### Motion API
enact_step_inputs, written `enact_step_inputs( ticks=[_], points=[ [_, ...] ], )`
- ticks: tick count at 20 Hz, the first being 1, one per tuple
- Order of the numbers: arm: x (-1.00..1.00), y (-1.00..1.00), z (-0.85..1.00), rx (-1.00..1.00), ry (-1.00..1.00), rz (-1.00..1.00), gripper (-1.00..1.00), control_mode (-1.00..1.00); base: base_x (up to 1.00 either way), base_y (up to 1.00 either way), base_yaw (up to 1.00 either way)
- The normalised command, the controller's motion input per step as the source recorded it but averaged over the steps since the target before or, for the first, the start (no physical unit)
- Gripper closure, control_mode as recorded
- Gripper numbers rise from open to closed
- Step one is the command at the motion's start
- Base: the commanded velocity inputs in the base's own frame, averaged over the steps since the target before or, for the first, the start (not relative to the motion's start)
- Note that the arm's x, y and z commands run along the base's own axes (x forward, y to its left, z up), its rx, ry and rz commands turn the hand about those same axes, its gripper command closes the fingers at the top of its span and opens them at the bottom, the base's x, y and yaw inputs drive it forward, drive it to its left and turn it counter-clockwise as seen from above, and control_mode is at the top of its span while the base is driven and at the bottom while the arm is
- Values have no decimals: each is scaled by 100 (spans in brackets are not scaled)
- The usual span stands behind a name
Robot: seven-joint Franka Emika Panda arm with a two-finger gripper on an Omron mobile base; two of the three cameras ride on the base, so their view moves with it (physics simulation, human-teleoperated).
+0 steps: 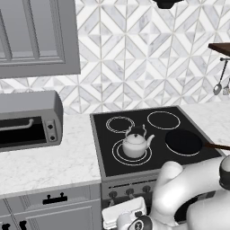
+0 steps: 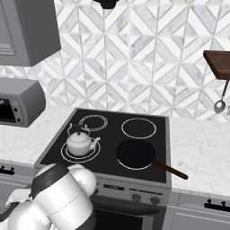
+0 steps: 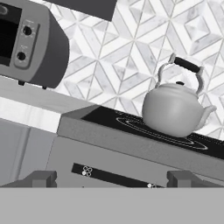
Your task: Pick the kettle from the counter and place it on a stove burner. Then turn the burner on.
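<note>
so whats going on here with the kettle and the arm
The kettle already sits upright on the large double-ring stove burner at the front left of the cooktop, next to a black pan. The arm holds nothing. Its gripper hangs low in front of the stove, open, facing the strip of knobs below the cooktop. Turning the burner on seems to be what remains.

The kettle (image 1: 135,144) looks like smooth, glossy pale metal — its handle grip matt black. The cooktop (image 1: 152,134) is glossy black glass; the worktop (image 1: 49,161) white veined marble, the toaster oven (image 1: 29,120) brushed grey metal.
</note>
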Motion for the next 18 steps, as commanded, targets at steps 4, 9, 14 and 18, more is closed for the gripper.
enact_step_inputs(
  ticks=[4, 9, 14, 18],
  points=[
    [58, -6, 0, 0, 0, 0, -100, -100, 0, 0, 0],
    [20, -41, -7, 6, 1, 4, -100, -100, 0, 0, 0],
    [5, -43, -8, 6, 0, 5, -100, -100, 0, 0, 0],
    [14, 0, 0, 0, 0, 0, -100, -100, 0, 0, 0]
  ],
)
